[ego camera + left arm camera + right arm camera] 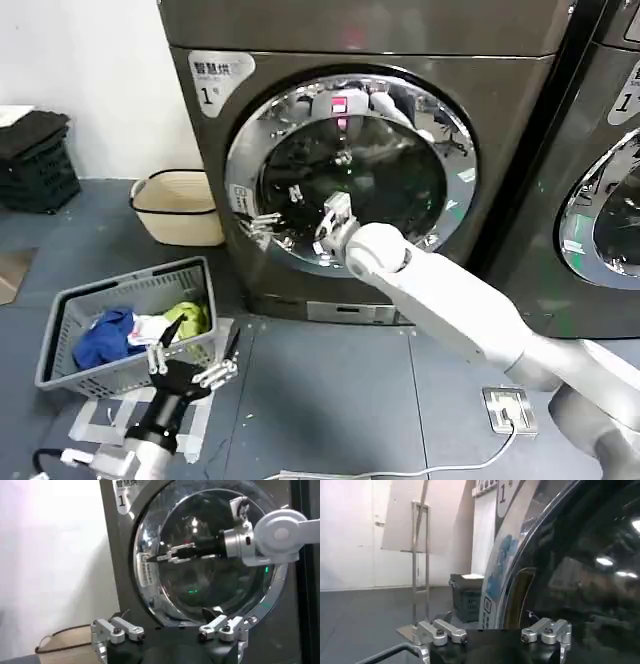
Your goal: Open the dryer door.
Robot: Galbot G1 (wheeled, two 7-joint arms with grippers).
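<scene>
The door, chrome-rimmed over dark glass, was seen closed, facing outward. The right gripper's jaws were open at its left rim; the left gripper was spread wide.

White wall; grey floor

Head cam looks down at dryer door; wrist cams face it closer.

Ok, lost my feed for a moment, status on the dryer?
Right gripper at the left rim of the dryer door, fingers wide apart. Door looks shut. Left gripper open, idle, low by the laundry basket. Nothing blocking.
</scene>
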